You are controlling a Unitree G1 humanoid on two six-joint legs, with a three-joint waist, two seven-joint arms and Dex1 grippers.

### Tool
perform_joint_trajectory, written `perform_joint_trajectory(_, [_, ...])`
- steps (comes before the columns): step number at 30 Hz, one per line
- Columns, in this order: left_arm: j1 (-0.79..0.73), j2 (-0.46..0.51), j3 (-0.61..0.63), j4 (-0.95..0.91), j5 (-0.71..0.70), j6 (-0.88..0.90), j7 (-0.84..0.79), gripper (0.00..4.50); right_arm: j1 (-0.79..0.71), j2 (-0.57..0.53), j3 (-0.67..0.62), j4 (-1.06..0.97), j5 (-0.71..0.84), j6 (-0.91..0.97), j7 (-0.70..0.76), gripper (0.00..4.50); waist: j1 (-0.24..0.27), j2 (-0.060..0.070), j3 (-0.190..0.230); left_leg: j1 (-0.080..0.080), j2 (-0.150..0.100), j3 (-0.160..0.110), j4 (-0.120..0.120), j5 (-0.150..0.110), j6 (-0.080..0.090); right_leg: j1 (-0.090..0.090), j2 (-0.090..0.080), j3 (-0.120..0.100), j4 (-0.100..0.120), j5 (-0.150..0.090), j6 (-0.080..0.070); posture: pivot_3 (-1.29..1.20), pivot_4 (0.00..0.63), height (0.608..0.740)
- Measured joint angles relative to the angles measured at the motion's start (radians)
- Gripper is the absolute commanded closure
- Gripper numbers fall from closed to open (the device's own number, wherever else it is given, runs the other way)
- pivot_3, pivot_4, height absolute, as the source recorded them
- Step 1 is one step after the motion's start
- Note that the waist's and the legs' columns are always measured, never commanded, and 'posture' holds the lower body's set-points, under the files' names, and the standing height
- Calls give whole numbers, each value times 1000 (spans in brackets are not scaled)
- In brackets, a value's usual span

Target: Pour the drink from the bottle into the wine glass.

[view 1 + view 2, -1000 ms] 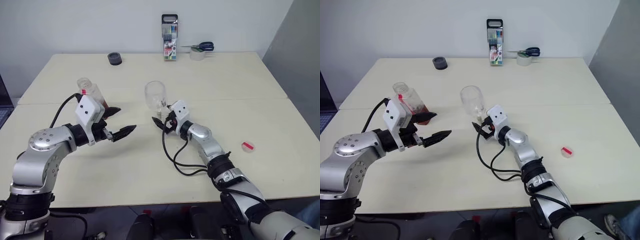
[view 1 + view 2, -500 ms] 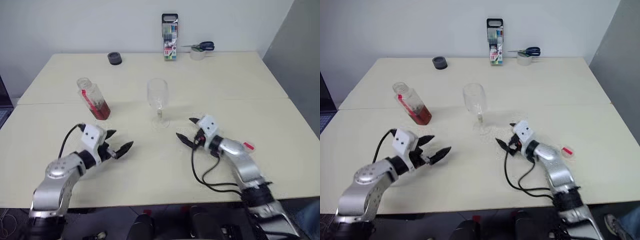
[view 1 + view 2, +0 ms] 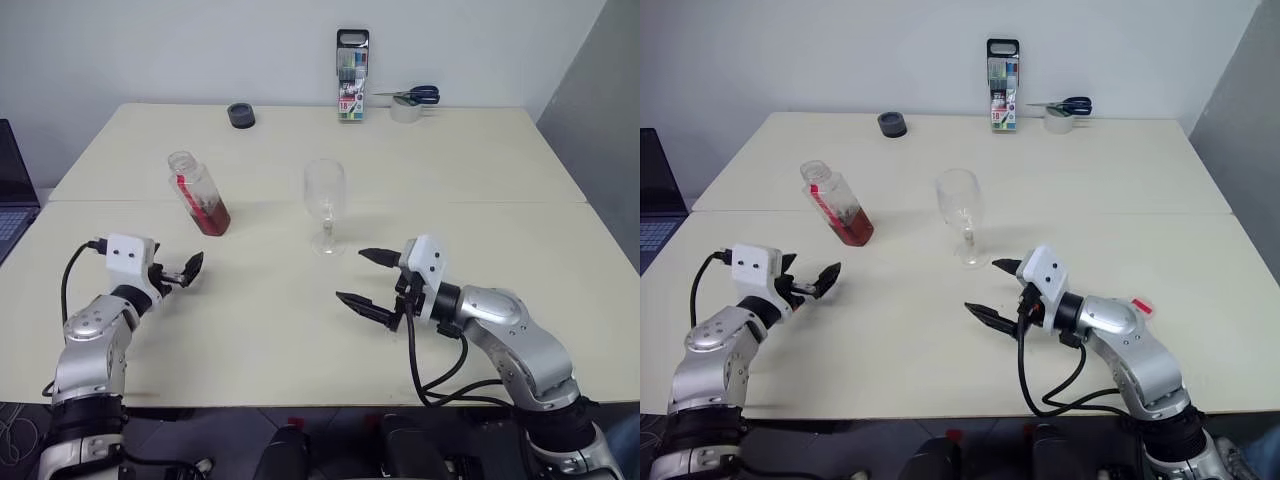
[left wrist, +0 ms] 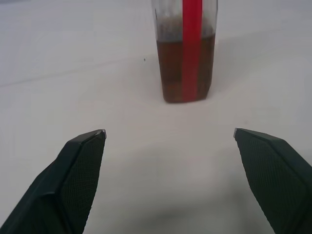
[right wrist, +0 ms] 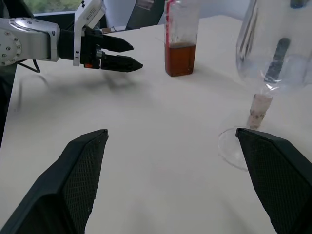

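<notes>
Nothing is poured yet: the uncapped bottle [image 3: 199, 193] holds its drink [image 3: 212, 216], the wine glass [image 3: 325, 206] stands empty, and both tools, left tool [image 3: 186, 272] and right tool [image 3: 366, 279], gape empty.

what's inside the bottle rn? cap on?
The bottle holds reddish-brown drink in its lower part; the upper part looks empty. No cap on its mouth. The red label strip covers a vertical band of the liquid.

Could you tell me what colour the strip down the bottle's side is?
Red, on the bottle; it shows best in the left wrist view.
</notes>
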Motion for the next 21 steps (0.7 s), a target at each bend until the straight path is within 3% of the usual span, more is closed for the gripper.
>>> perform_joint_trajectory(9, [-141, 18, -45, 114, 30, -50, -54, 0, -53, 8, -7, -71, 106, 93, -18, 25, 0, 0, 0, 0, 0, 0, 0, 0, 0, 0, 0, 0, 0, 0, 0, 0, 150, 740])
perform_joint_trajectory(21, [-248, 18, -70, 235, 42, -91, -95, 0, -59, -17, 3, -71, 106, 93, -50, 25, -3, 0, 0, -1, 0, 0, 0, 0, 0, 0, 0, 0, 0, 0, 0, 0, 150, 740])
